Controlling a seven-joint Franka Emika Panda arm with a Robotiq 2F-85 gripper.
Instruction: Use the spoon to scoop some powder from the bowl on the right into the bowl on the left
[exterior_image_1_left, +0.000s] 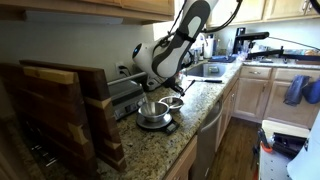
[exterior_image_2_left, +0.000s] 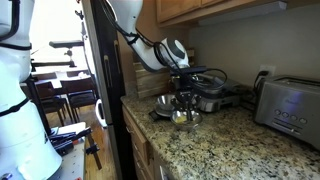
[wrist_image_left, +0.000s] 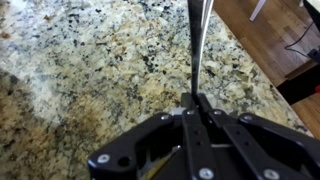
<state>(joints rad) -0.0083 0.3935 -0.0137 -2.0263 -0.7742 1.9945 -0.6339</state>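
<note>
My gripper (wrist_image_left: 197, 103) is shut on a thin metal spoon (wrist_image_left: 196, 45), whose handle runs straight away from the jaws over the speckled granite counter (wrist_image_left: 80, 70). The spoon's bowl end is out of view. In both exterior views the gripper (exterior_image_1_left: 160, 88) (exterior_image_2_left: 183, 96) hangs just above two small metal bowls. One bowl (exterior_image_1_left: 152, 112) (exterior_image_2_left: 185, 118) is right under it. A second bowl (exterior_image_1_left: 173, 101) (exterior_image_2_left: 164, 102) sits beside it. Yellowish powder is visible in the bowl under the gripper.
Wooden cutting boards (exterior_image_1_left: 60, 110) stand at one end of the counter. A silver appliance (exterior_image_2_left: 215, 92) sits behind the bowls and a toaster (exterior_image_2_left: 290, 105) stands further along. The counter edge (wrist_image_left: 265, 90) drops to a wooden floor. A sink (exterior_image_1_left: 205, 70) lies beyond.
</note>
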